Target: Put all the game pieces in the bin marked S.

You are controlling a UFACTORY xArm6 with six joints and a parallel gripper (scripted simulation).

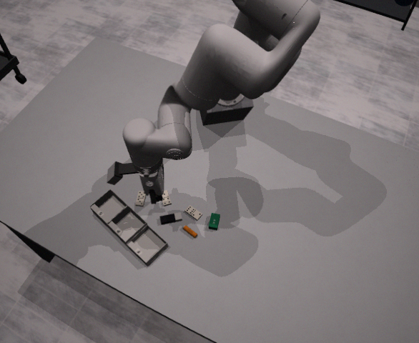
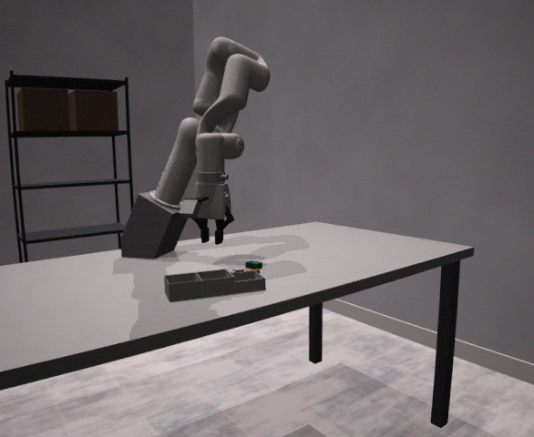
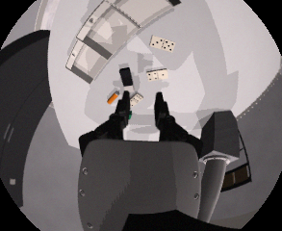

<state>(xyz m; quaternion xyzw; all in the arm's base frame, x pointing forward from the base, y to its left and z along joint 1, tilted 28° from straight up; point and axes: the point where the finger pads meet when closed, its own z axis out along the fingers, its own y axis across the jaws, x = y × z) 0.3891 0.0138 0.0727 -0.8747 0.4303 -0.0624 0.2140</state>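
Your gripper [image 1: 156,198] [image 2: 211,240] [image 3: 142,98] stands partway open with nothing between its fingers, raised above the table [image 1: 313,266] [image 2: 352,263] [image 3: 203,82]. In the top view you have it left of centre, over the gap between two dominoes: the left domino [image 1: 140,198] [image 3: 163,43] and the middle domino [image 1: 166,198] [image 3: 157,74]. The right domino [image 1: 193,212] [image 3: 137,99] lies a little lower and to the right. These three are the game pieces you can be sure of, and all lie outside the bins, so judge the sorting as unfinished, with at least three transfers left.

Further out, at lower left in the top view, the joined row of three bins [image 1: 137,234] [image 2: 182,291] [image 3: 93,47] stands on the table. You can make out no game piece in it, though the shadowed insides leave some doubt. The labels are too small to read safely, so you cannot tell which bin is S.

Below the dominoes lie the black-and-white block [image 1: 167,219] [image 3: 125,76] and the orange stick [image 1: 190,231] [image 2: 257,270] [image 3: 113,97]; both look like things you should leave. Right of them lies the green block [image 1: 214,221] [image 2: 253,264] [image 3: 130,115], whose kind you cannot settle from its faint marks. Your likely next step is lowering onto one of the two nearest dominoes.
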